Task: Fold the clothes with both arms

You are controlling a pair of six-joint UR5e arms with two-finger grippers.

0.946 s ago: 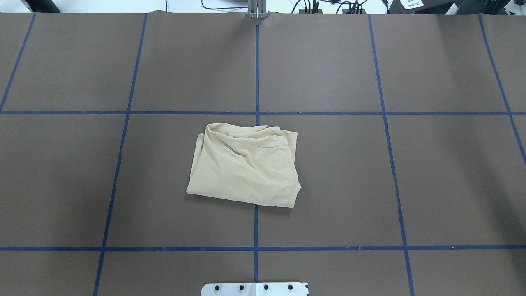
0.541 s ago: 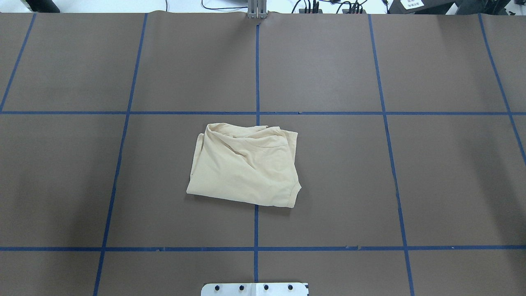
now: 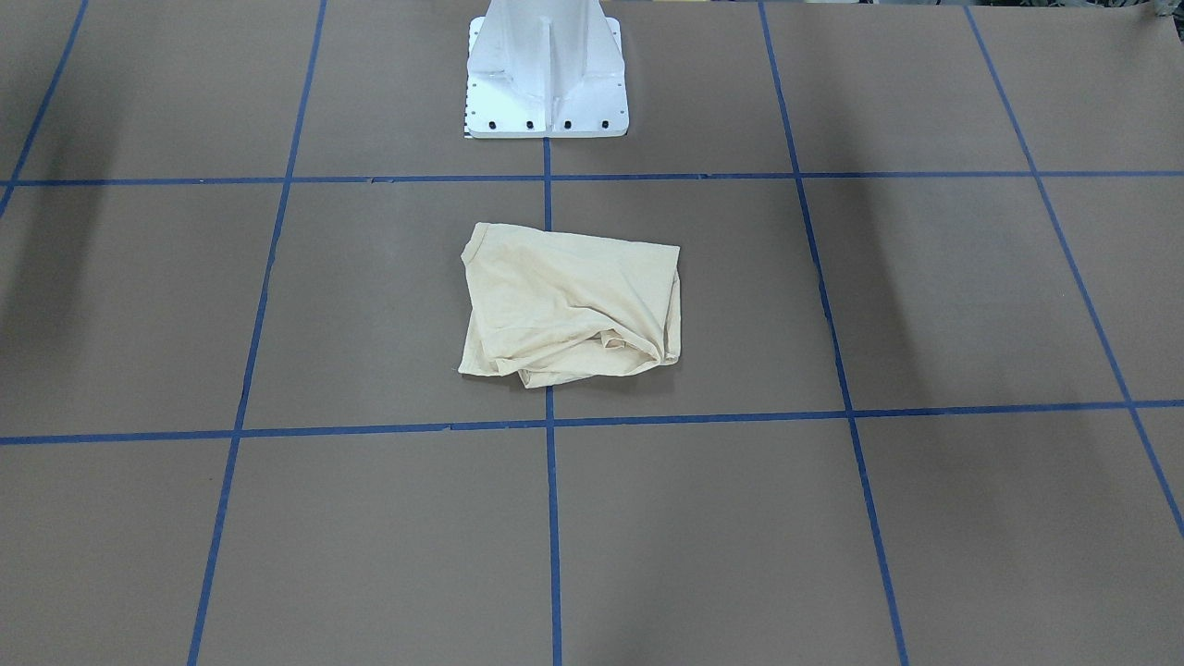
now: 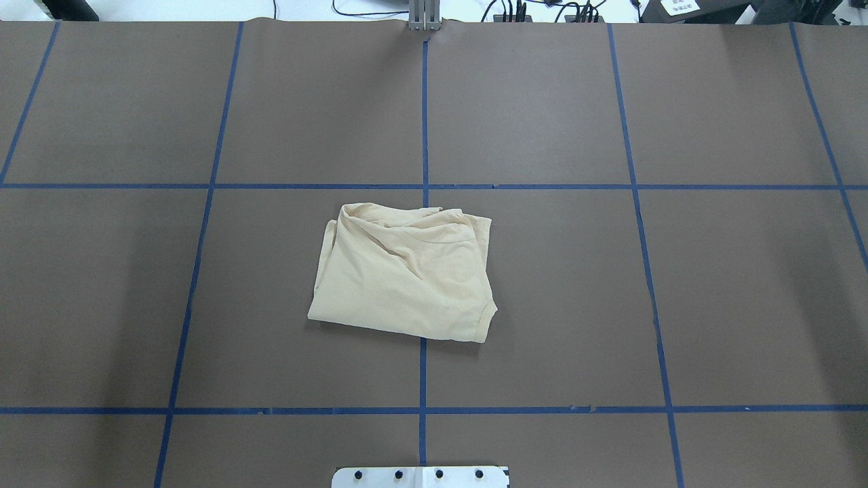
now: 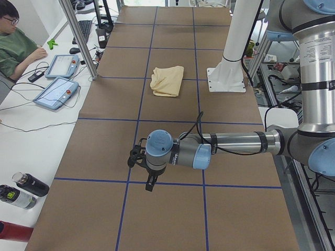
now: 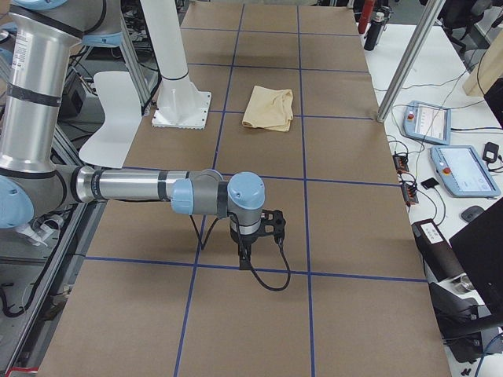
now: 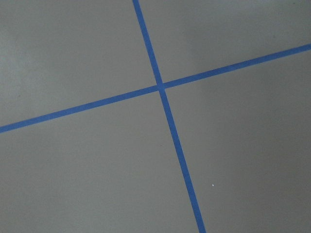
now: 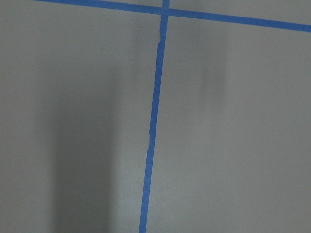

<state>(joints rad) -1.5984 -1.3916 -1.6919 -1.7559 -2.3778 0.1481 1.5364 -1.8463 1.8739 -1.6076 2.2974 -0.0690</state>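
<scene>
You have a brown table gridded with blue tape. Beside it, your white desk holds two tablets and bottles. A white chair stands alongside.

T-shirt on table centre, before pedestal base, left arm and right arm over opposite table ends, well apart

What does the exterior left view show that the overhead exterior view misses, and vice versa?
Only exterior left: the left arm stretched low over the table, a seated person and two tablets. Only overhead: the creases in the shirt, plainly, and no arm. Both: the folded shirt on the brown taped table near the white base.
</scene>
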